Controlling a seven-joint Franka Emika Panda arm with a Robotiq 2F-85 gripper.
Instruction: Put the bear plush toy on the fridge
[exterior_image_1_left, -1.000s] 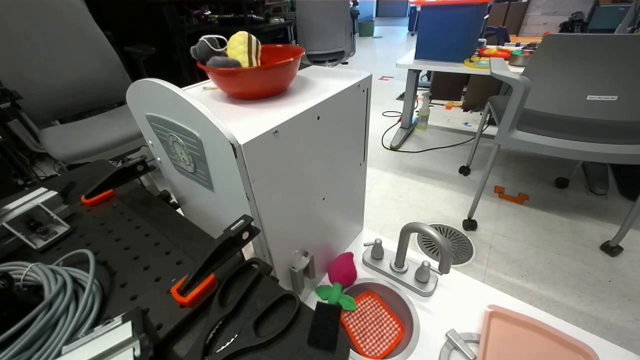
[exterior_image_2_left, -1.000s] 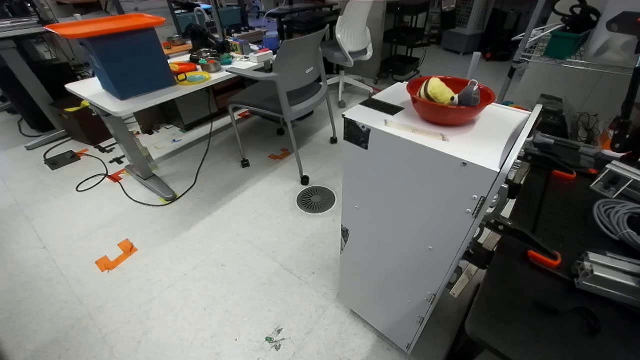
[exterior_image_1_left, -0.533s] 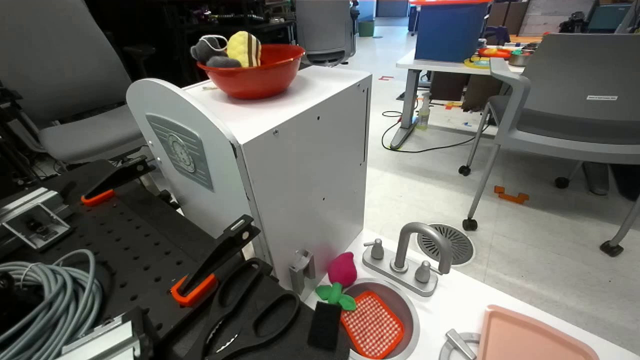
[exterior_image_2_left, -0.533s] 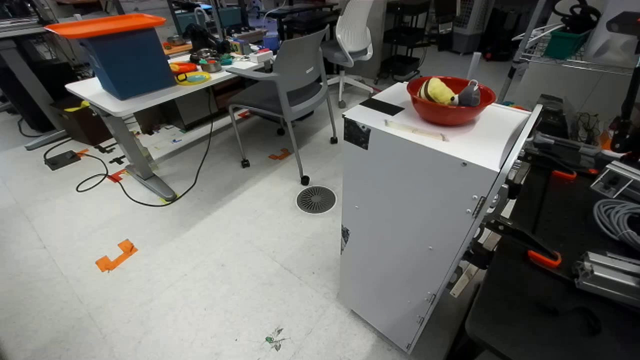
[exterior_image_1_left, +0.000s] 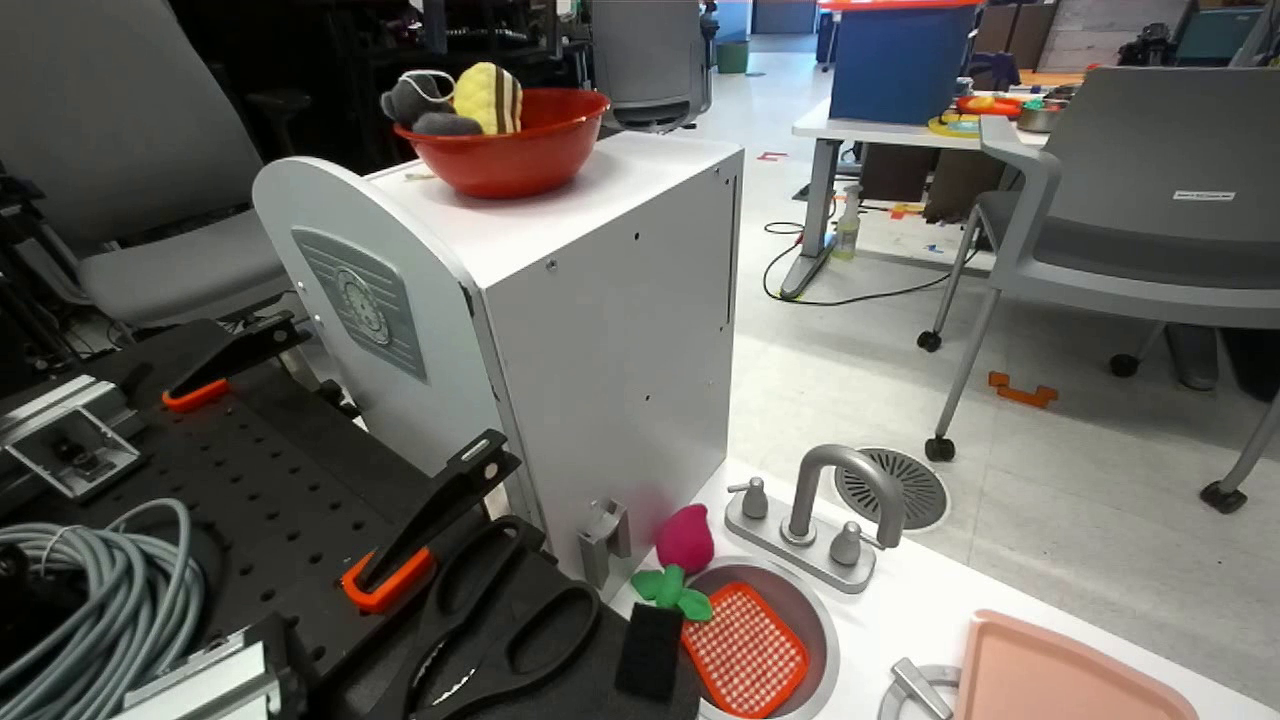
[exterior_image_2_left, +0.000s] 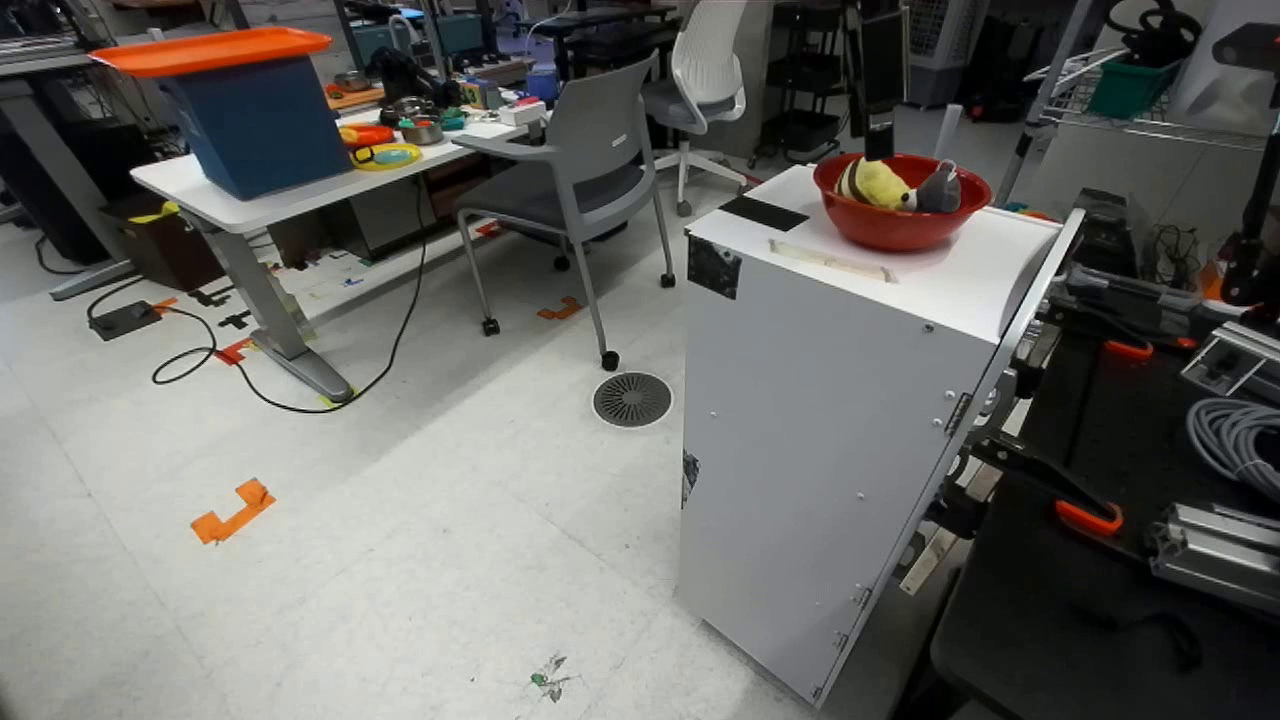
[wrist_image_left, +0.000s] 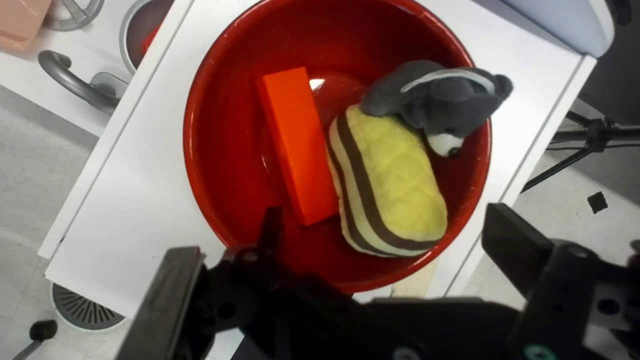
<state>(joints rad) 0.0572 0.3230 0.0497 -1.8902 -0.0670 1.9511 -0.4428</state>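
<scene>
Gripper (wrist_image_left: 342, 234) gaped above the bowl (wrist_image_left: 220, 165), the bear (wrist_image_left: 437, 100) inside toward the door edge of the fridge (exterior_image_1_left: 620, 310); chair label (exterior_image_1_left: 1204, 196) unreadable.

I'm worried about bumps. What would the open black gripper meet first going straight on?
The gripper would probably meet the oblong, brown-striped yellow fabric piece in the glossy round red bowl; depth is unclear, so the bowl itself might come first.
</scene>
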